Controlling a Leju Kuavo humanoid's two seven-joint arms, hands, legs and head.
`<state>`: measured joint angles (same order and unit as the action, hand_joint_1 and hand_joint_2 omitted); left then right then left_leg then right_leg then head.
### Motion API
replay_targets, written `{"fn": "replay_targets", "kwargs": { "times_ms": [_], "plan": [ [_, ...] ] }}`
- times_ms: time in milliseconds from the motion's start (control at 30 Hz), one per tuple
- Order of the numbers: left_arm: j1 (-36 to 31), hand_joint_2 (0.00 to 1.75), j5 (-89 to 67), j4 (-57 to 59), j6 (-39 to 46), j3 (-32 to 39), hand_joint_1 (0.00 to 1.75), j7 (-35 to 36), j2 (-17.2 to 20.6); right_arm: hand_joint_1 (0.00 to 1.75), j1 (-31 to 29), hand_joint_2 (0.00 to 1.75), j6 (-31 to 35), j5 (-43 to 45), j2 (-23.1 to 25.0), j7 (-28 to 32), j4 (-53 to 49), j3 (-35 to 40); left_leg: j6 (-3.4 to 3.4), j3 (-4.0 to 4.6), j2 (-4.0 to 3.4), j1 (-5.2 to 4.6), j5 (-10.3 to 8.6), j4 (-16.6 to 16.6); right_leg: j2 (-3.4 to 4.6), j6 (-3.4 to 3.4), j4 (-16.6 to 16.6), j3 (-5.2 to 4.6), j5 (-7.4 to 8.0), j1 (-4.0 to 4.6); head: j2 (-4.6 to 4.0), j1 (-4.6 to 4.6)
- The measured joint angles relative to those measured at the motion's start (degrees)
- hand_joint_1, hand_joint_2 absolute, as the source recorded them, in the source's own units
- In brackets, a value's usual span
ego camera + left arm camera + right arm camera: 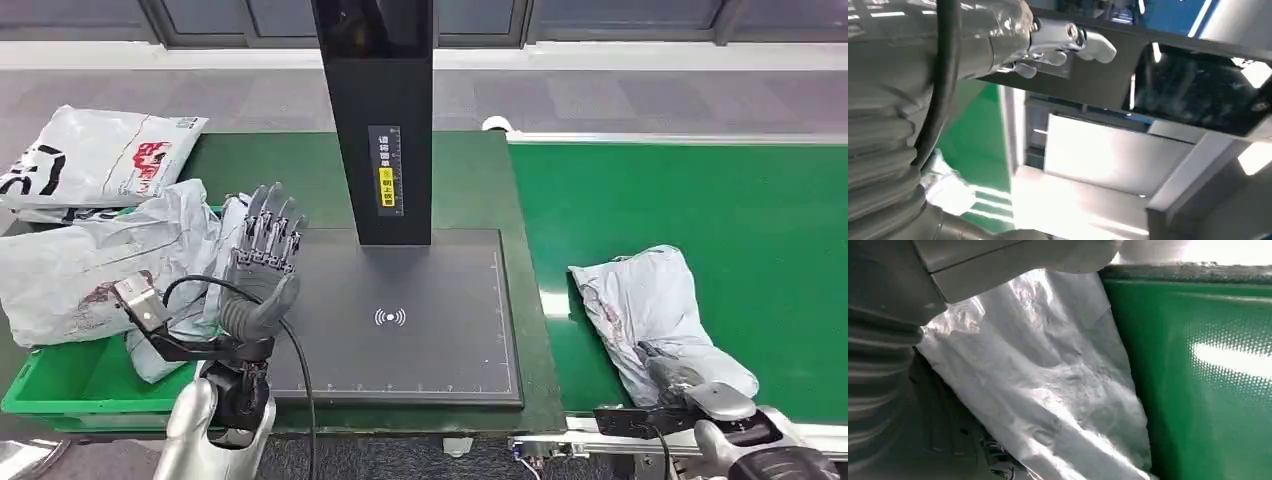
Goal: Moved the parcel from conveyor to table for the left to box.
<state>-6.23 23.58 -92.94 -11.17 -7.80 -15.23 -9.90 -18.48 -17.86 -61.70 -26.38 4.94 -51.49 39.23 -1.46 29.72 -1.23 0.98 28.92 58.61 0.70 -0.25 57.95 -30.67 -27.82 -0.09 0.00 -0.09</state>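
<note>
Lying on the green conveyor belt [720,220] is one grey poly-mailer parcel [655,315], crumpled, at the belt's near edge just right of the table, and the right hand [672,378] sits at its near end, dark fingers on the wrinkled plastic. Head view shows contact, but whether those fingers have actually clamped the bag I cannot tell. From the right wrist view the same parcel [1048,390] spreads across the frame, silver-grey and creased, with the dimpled belt [1208,380] beside it. Over on the other side, the left hand [262,265] is raised above the left edge of the dark scanner pad [400,320], upright, fingers spread and straight, nothing in it; a black cable [290,350] loops from the wrist. One black upright post [378,110] stands at the pad's far edge, carrying a small label with a yellow patch [386,180]. Left of the pad, one green bin [60,385] holds a heap of parcels: I count at least three bags, a white one with red print [100,155] at the far side, a large grey one [90,265] in the middle, and another grey one [175,335] tucked just beside the left hand. The left wrist view catches the grey hand [998,35] and green surface beyond, heavily tilted.
</note>
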Motion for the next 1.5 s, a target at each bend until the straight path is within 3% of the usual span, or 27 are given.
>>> {"fn": "replay_targets", "kwargs": {
  "times_ms": [100, 267, 567, 833, 933, 1033, 1200, 1333, 1500],
  "plan": [
    [-0.6, 1.75, 0.0, -1.4, 0.2, 0.0, 0.00, -0.2, -0.3, 1.75, -0.2, 1.75, 0.2, 0.0, 0.1, 0.1, 0.0, 0.3, 0.03, -0.11, -0.17, 0.07, 0.12, 0.0, 0.22, 0.03, 0.0, 0.06, -0.02, 0.18, 0.00, -0.02],
    [1.2, 1.75, 0.0, -1.4, 0.4, 0.0, 0.00, -0.3, 0.0, 1.75, -0.2, 1.75, 1.1, 0.0, 0.6, -1.7, 0.6, 1.6, 0.12, -1.39, -0.28, 0.24, 1.07, 0.1, 0.30, 0.12, -0.1, 1.47, -0.93, 0.25, 0.00, 0.00],
    [1.4, 1.75, 0.0, -3.5, -0.2, 0.0, 0.00, -0.5, -0.1, 1.75, 2.0, 1.75, 3.6, 1.5, 0.9, -4.1, -4.2, -0.7, 0.32, -0.15, -0.28, 0.13, 0.79, 0.3, 0.28, 0.34, -0.1, 0.47, -0.48, 0.23, 0.00, -0.04],
    [3.2, 1.75, -0.1, -2.4, -0.6, 0.0, 0.00, -0.5, 0.3, 1.75, 4.2, 1.75, 7.5, 4.3, 2.9, -3.8, -4.9, -3.0, 0.33, -0.63, -0.28, 0.18, 1.29, 0.2, 0.28, 0.26, -0.1, 0.93, -0.94, 0.23, 0.00, 0.00],
    [3.9, 1.75, -0.3, -2.8, -0.7, 0.0, 0.00, -0.6, 0.3, 1.75, 5.0, 1.75, 9.1, 15.3, 5.2, -2.9, -6.6, -7.1, 0.29, -0.57, -0.33, 0.19, 1.24, 0.2, 0.31, 0.23, -0.1, 0.91, -0.92, 0.21, 0.00, 0.00],
    [5.6, 1.75, -1.1, -3.5, -0.7, 0.7, 0.00, -0.6, 0.2, 1.75, 7.1, 1.75, 8.0, 36.6, 7.8, -0.6, -10.7, -13.6, 0.23, -0.53, -0.26, 0.18, 1.15, 0.2, 0.26, 0.17, 0.0, 1.21, -0.89, 0.15, 0.00, 0.00],
    [8.2, 1.75, -1.4, -4.6, 1.2, 1.5, 0.00, -1.2, 0.0, 1.75, 10.0, 1.75, 9.0, 65.2, 11.1, 0.8, -20.5, -24.1, 0.19, 0.19, 0.49, -0.16, 0.53, 0.2, -0.37, 0.20, 0.3, -0.07, -0.77, -0.08, 0.00, -0.02],
    [9.7, 1.75, -1.1, -5.0, 3.5, 1.8, 0.00, -2.0, 0.0, 1.75, 13.4, 1.75, 14.2, 74.6, 15.2, 4.1, -30.6, -31.0, 0.12, 0.67, 1.00, -0.24, 0.41, 0.2, -0.88, 0.19, 0.3, -0.43, -0.78, -0.16, 0.00, -0.04],
    [10.8, 1.75, -0.9, -5.5, 5.4, 1.8, 0.00, -3.1, -0.2, 1.75, 16.9, 1.75, 22.6, 76.2, 21.5, 10.8, -43.0, -35.1, 0.11, 0.90, 1.04, -0.25, 0.39, 0.1, -0.91, 0.19, 0.3, -0.65, -0.80, -0.15, 0.00, -0.02]
  ]
}}
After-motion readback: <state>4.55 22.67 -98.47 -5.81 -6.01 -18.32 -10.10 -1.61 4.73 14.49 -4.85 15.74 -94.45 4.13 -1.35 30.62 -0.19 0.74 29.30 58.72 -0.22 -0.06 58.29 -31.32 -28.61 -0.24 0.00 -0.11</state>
